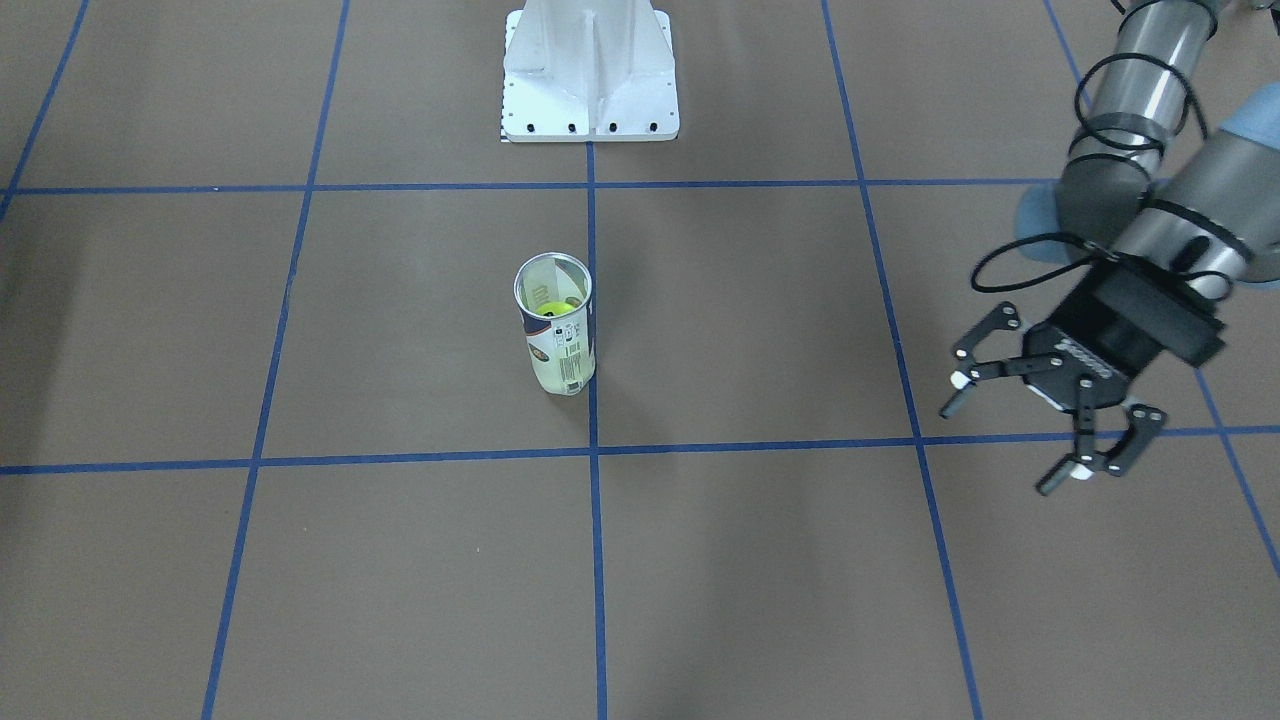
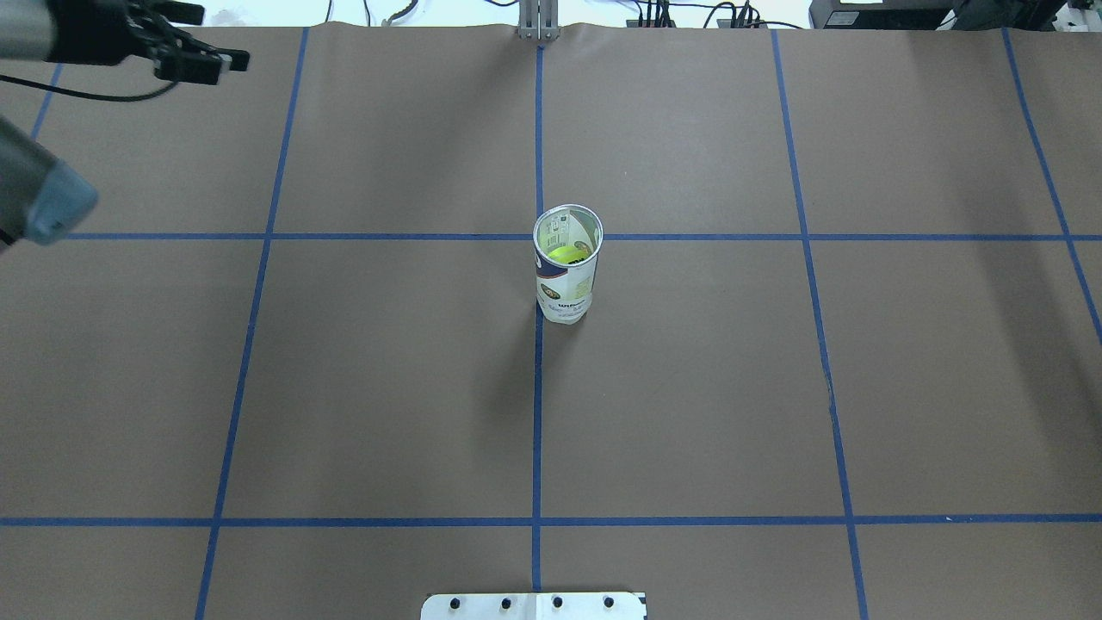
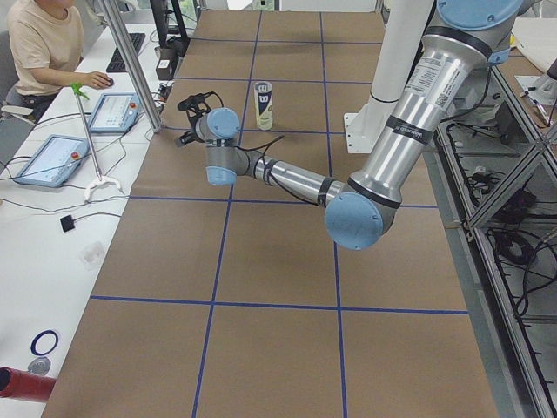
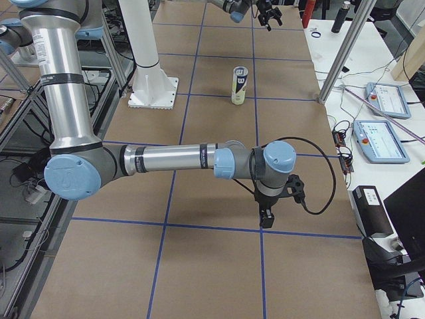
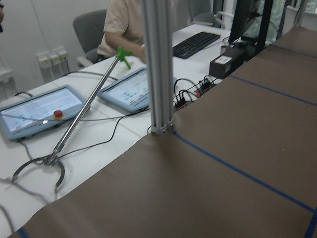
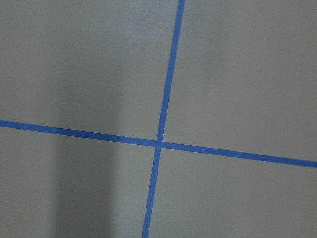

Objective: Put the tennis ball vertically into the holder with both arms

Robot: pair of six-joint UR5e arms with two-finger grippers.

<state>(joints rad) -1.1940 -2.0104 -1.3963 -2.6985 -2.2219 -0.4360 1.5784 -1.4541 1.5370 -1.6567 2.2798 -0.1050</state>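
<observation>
The holder (image 1: 556, 330), a clear can with a metal rim and a white and navy label, stands upright near the table's middle. A yellow-green tennis ball (image 1: 553, 308) lies inside it, and also shows through the rim from overhead (image 2: 564, 254). My left gripper (image 1: 1000, 448) is open and empty, far off to the holder's side, near the table's far left corner in the overhead view (image 2: 215, 36). My right gripper (image 4: 265, 218) shows only in the exterior right view, low over the table, far from the holder (image 4: 240, 85); it is open.
The white pedestal base (image 1: 590, 90) stands at the robot's edge of the table. A metal post (image 5: 158, 64), tablets (image 5: 131, 89) and a seated operator (image 3: 48, 43) are beyond the table's far edge. Blue tape lines (image 6: 161, 144) grid the brown table.
</observation>
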